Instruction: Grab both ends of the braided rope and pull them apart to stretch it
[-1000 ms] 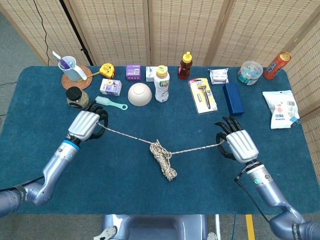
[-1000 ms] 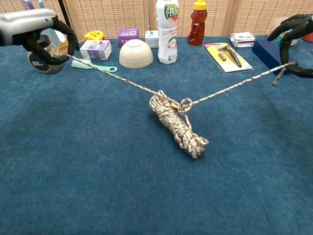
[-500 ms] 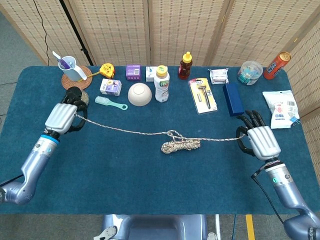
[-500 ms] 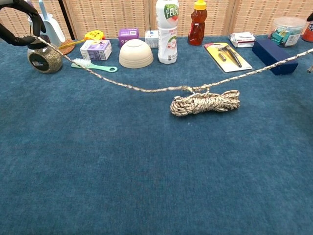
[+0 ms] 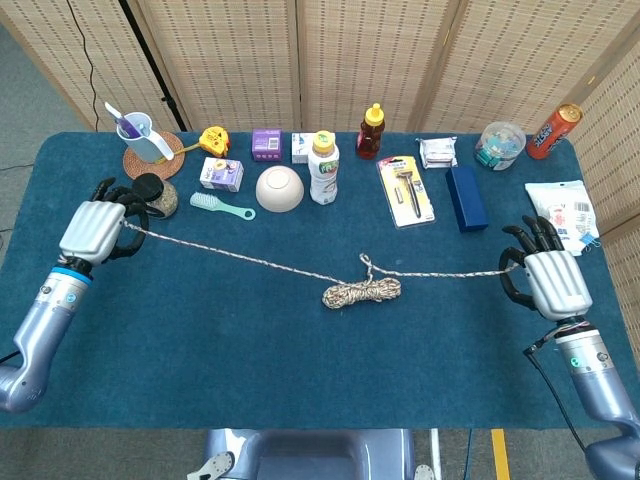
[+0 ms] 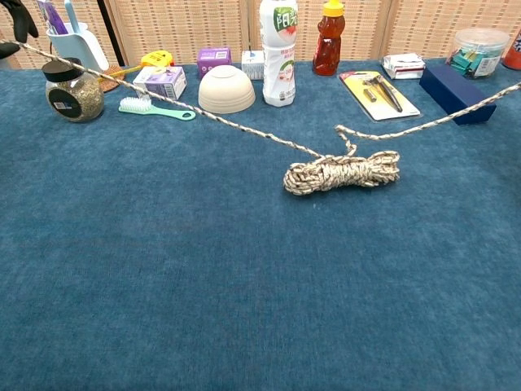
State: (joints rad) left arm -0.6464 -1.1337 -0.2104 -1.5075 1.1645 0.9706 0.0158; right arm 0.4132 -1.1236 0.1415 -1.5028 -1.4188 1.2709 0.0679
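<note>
The braided rope's bundle (image 5: 362, 292) (image 6: 342, 172) lies sideways on the blue table near its middle. From it one strand runs left and up to my left hand (image 5: 93, 229), which grips that end near the table's left edge. Another strand runs right to my right hand (image 5: 550, 281), which holds the other end near the right edge. Both strands hang off the cloth and look nearly taut. The chest view shows only dark fingertips (image 6: 15, 18) of the left hand at the top left corner; the right hand is out of that frame.
Along the back stand a jar (image 5: 152, 195), a toothbrush cup (image 5: 138, 137), a green brush (image 5: 222, 206), a white bowl (image 5: 279, 188), a drink bottle (image 5: 323, 167), a sauce bottle (image 5: 370, 131), a razor pack (image 5: 406, 189) and a blue box (image 5: 465, 197). A white packet (image 5: 564, 217) lies by my right hand.
Both hands have moved outward, the left further left, the right further right. More rope has unwound from the bundle, which turned from lengthwise to sideways and shifted right.
</note>
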